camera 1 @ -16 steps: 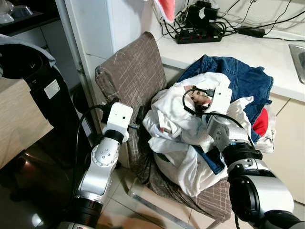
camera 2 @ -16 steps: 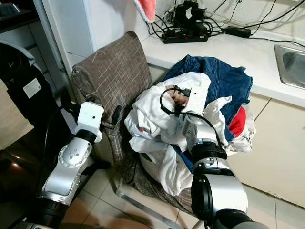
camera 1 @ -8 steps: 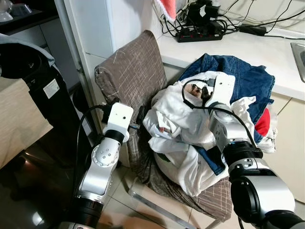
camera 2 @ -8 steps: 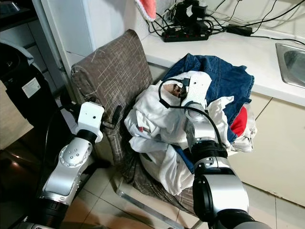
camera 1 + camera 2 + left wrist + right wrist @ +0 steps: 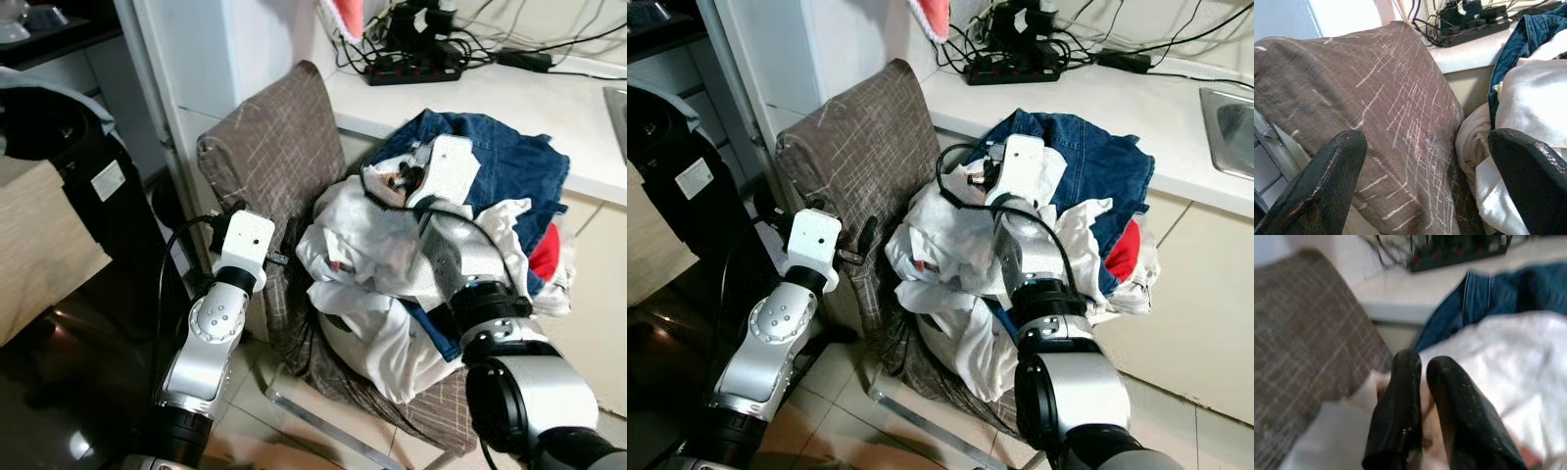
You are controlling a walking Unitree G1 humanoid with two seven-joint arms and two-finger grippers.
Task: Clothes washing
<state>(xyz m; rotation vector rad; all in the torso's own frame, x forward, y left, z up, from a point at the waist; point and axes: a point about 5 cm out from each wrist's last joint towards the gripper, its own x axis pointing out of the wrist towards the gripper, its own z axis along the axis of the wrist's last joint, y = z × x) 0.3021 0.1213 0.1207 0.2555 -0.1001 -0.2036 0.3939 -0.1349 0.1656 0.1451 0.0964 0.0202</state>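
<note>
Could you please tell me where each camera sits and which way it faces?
Left eye, right eye: on the head, looking down at clothes pile on brown chair; both silver arms show.
Left wrist: faces the chair back, open left gripper framing it.
Right wrist: along the closed right gripper onto white garment.
Shared: blue jeans, power strip.

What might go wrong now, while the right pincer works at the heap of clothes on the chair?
1. The right pincer has its fingers nearly together on the white garment; its hold looks thin and may slip.
2. The clothes are tangled, so the blue jeans may be dragged along.
3. The jeans lie against the counter near the power strip and its cables.
</note>
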